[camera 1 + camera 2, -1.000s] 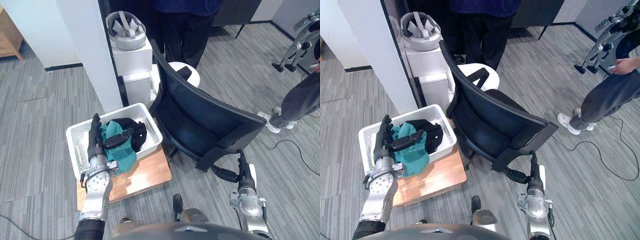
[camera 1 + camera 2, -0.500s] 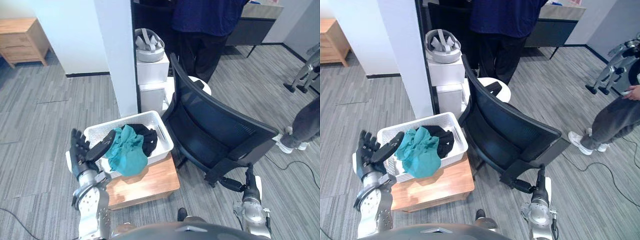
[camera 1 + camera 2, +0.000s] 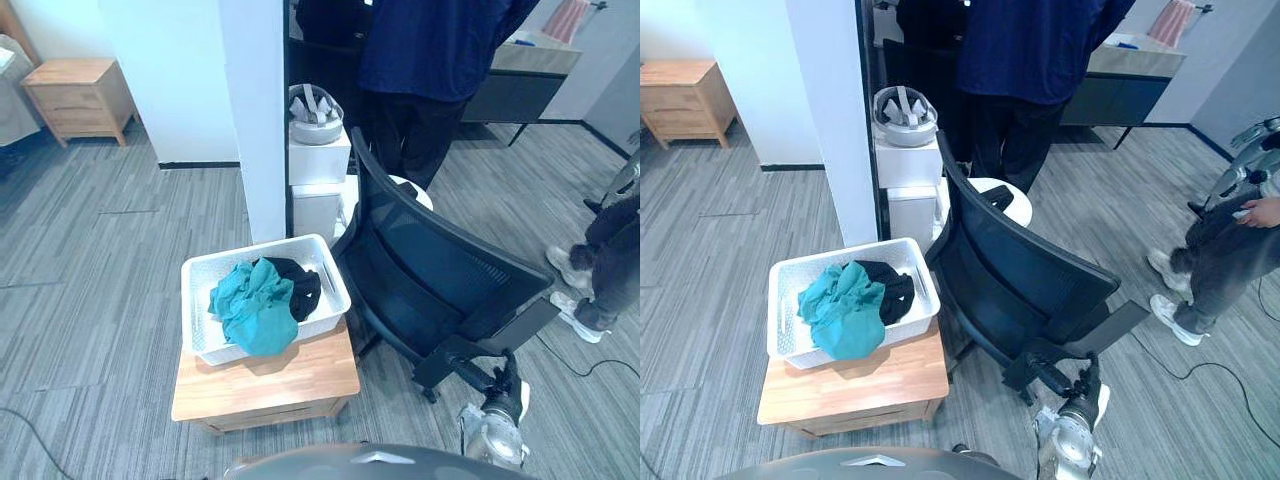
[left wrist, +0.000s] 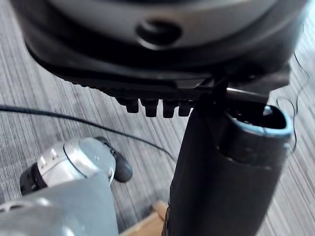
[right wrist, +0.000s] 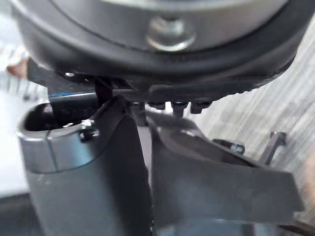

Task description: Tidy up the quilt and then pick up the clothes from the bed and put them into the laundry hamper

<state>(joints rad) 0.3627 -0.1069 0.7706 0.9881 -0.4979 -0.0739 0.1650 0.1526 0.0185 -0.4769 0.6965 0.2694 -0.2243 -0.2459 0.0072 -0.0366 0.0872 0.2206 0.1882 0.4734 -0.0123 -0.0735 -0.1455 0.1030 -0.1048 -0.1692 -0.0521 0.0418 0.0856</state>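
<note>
- You have the teal garment and the black garment lying in the white hamper on the wooden stool, with neither in a hand.
- Your left hand has its fingers straight and holds nothing, above the grey floor.
- Your right hand has straight, empty fingers, low beside the office chair.

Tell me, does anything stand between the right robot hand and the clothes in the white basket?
Yes. The black office chair stands between the right robot hand, low at the right, and the clothes, which lie in the white basket on the wooden stool.
</note>
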